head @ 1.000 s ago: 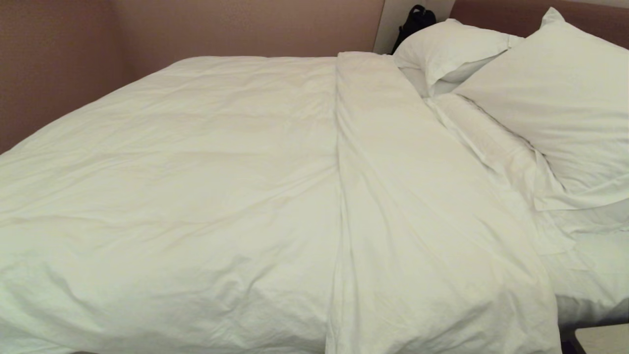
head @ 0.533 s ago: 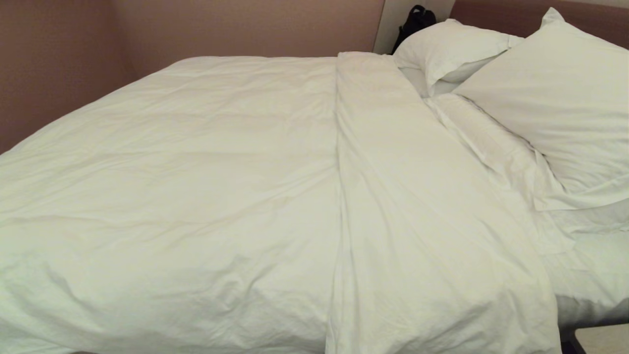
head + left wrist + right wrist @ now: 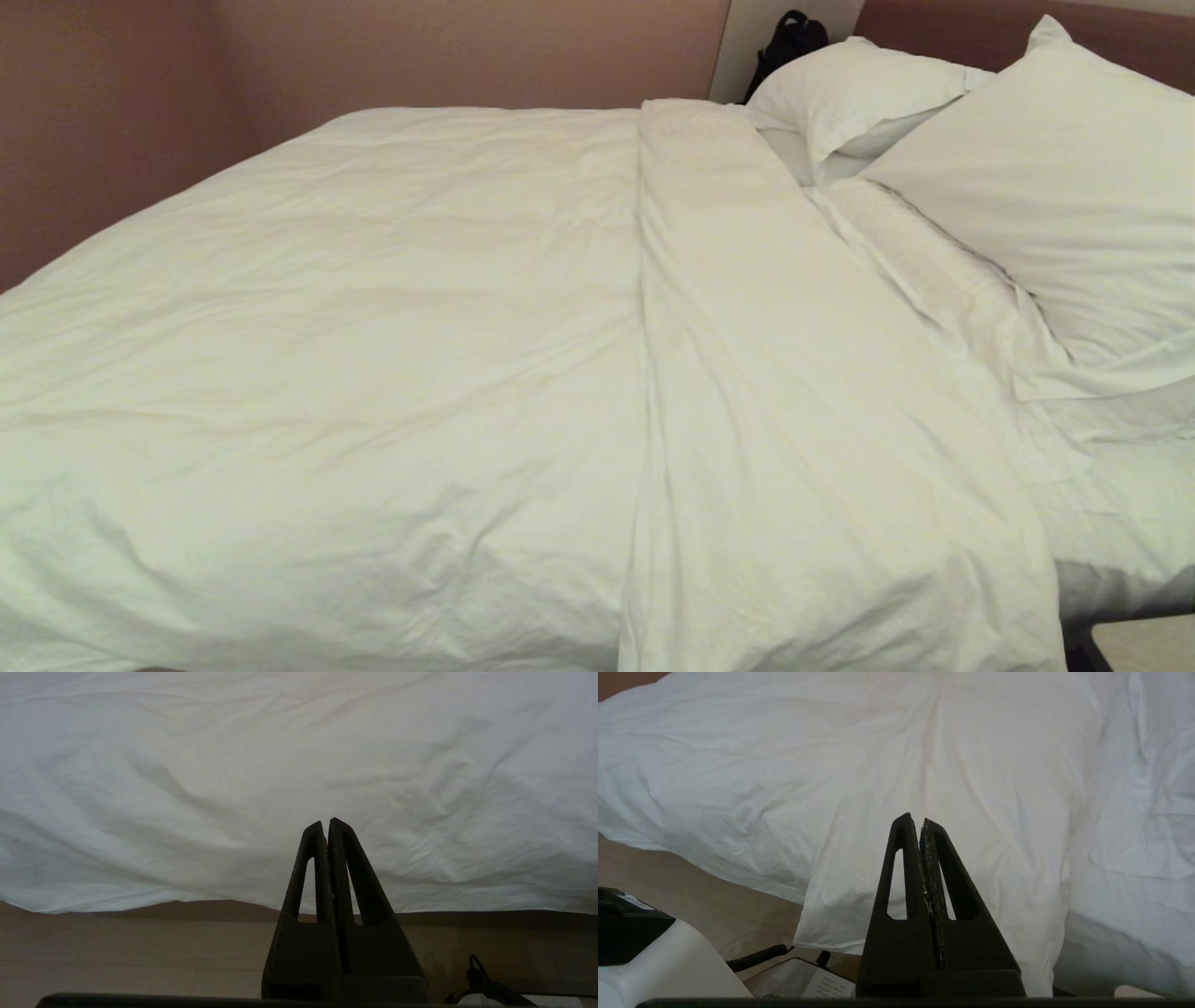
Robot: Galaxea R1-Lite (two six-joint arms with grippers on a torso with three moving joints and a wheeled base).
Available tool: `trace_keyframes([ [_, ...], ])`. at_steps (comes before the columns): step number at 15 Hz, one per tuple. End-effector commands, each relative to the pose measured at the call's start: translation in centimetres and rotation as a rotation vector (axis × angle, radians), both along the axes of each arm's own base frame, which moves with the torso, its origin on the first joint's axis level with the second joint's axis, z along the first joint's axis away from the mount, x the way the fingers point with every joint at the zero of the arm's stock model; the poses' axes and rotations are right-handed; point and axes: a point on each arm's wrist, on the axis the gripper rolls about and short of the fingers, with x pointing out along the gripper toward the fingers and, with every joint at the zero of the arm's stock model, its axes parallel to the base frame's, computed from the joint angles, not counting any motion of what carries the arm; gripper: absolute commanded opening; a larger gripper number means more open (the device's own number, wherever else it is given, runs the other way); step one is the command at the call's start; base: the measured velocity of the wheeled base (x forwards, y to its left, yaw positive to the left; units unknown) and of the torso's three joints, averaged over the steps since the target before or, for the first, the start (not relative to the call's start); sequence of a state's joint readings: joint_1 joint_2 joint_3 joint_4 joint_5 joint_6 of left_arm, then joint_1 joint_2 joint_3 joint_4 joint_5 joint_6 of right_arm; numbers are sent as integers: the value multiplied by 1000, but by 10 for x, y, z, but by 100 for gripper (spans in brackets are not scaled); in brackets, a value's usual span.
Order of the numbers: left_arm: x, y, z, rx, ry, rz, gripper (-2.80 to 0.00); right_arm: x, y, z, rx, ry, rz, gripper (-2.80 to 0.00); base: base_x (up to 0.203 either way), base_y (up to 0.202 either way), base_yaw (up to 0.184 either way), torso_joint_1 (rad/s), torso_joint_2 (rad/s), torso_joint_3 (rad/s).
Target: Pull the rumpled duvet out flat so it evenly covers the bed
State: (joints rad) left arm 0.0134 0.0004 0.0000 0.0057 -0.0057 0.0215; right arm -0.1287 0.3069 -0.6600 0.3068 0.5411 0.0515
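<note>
Duvet [image 3: 317,355]: fills the left and centre of the head view, lying across the bed [image 3: 1134,523] with soft creases only; its top band is folded back as a long strip [image 3: 747,373] running from upper centre to the lower edge. Judged largely spread, near done.

Pillows [image 3: 1055,177]: two, upper right, propped against the headboard [image 3: 943,23].

Sheet [image 3: 1120,485]: bare at lower right, between the folded strip and the pillows. Possibly left: smoothing the near hem, which droops towards the floor [image 3: 117,952] in both wrist views.

Left gripper [image 3: 325,828]: fingers pressed together, empty, low before the duvet's hanging edge.

Right gripper [image 3: 913,823]: fingers together, holding nothing, facing the strip's near end.
</note>
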Motion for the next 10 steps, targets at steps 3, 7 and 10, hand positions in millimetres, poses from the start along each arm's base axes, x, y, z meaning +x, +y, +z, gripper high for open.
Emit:
trace_keyframes([
  [3,0,0,0,0,0,0,-280,-6,0,-1,-5,-36,-25,-280,0,0,0,0,0,0],
  [7,0,0,0,0,0,0,-280,-12,-10,2,-8,-111,-55,-280,0,0,0,0,0,0],
  [10,0,0,0,0,0,0,-280,-13,-13,-15,-31,-113,-111,-280,0,0,0,0,0,0],
])
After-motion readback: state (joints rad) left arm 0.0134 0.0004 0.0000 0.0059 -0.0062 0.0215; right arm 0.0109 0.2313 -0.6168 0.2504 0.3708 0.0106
